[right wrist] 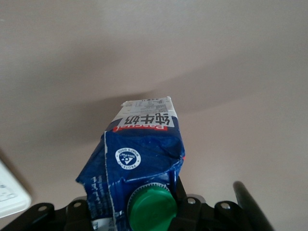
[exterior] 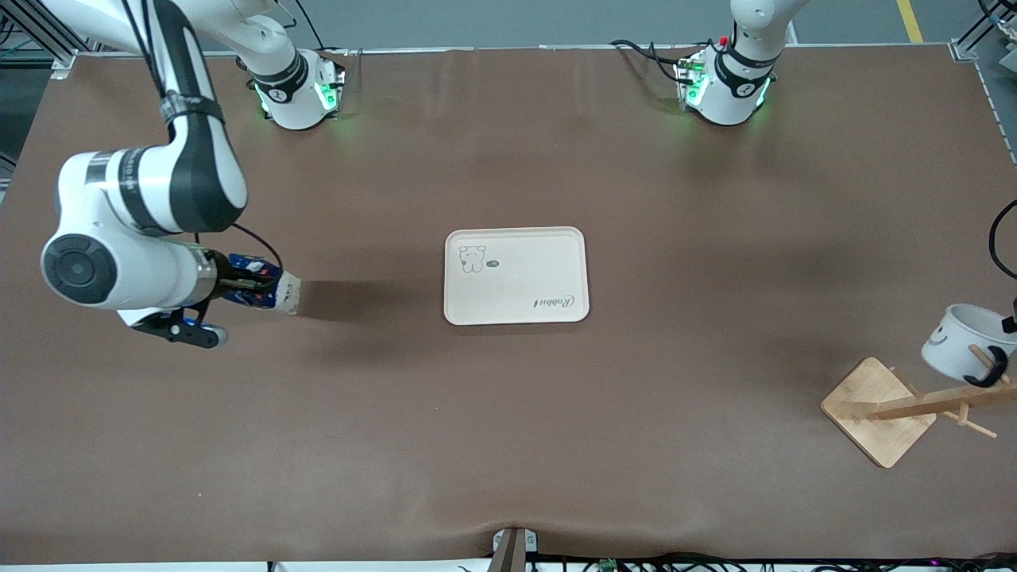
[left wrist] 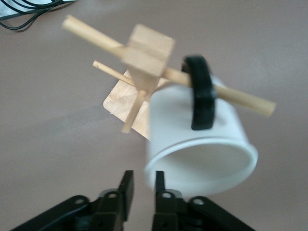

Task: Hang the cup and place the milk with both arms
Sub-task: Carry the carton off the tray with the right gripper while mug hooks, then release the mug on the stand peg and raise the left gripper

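The white cup (exterior: 957, 342) with a black smiley hangs by its black handle (left wrist: 201, 94) on a peg of the wooden rack (exterior: 878, 411) near the left arm's end of the table. My left gripper (left wrist: 143, 175) is open and empty, just off the cup's rim (left wrist: 202, 166); it is almost wholly outside the front view. My right gripper (exterior: 248, 280) is shut on the milk (exterior: 270, 287), a blue carton with a green cap (right wrist: 150, 209), and holds it tilted above the table toward the right arm's end.
A pale rectangular tray (exterior: 516, 276) with a small bear print lies at the table's middle. The rack's square base and pegs stand near the table's edge at the left arm's end. Cables run along the table's front edge.
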Controlling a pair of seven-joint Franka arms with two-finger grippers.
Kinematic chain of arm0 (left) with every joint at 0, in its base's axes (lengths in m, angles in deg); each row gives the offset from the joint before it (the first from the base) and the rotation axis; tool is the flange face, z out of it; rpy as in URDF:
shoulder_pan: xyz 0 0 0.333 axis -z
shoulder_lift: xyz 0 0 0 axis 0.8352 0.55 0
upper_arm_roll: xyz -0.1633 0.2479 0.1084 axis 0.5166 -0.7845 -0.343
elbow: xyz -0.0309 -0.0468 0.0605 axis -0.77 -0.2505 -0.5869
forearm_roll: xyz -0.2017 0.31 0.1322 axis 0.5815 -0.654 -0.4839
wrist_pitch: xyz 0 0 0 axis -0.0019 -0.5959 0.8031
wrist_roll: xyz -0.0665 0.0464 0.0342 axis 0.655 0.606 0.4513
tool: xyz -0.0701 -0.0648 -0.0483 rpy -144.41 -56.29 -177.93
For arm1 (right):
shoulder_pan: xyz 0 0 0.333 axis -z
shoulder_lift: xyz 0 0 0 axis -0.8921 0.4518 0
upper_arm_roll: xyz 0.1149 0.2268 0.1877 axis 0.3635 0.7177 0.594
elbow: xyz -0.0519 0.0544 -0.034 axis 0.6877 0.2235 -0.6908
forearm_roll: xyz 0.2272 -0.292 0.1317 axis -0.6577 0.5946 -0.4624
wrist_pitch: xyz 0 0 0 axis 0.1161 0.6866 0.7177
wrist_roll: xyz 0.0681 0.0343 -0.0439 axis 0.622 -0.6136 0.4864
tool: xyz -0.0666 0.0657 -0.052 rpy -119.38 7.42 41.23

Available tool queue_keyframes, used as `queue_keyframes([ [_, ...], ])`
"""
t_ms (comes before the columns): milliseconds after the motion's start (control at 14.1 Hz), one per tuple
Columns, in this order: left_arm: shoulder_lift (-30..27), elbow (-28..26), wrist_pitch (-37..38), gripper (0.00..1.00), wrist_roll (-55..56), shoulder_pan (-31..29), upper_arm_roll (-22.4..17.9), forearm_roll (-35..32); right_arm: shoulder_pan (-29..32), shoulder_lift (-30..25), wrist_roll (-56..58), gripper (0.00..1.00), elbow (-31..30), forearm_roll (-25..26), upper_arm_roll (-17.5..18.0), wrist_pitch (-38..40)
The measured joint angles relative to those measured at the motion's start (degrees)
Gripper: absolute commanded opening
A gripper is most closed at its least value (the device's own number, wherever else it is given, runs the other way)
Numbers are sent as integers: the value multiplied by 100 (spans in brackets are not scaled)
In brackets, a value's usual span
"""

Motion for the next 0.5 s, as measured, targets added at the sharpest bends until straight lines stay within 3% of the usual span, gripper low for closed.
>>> queue_keyframes([
  [284,3,54,-22,100,350,-4,35,210,685,-1,1131,0,-361,92,-11,-447],
  [498,-71,92,64,100,1078,29,281,212,1040,-3,1673,0,-569,100,-14,-745],
])
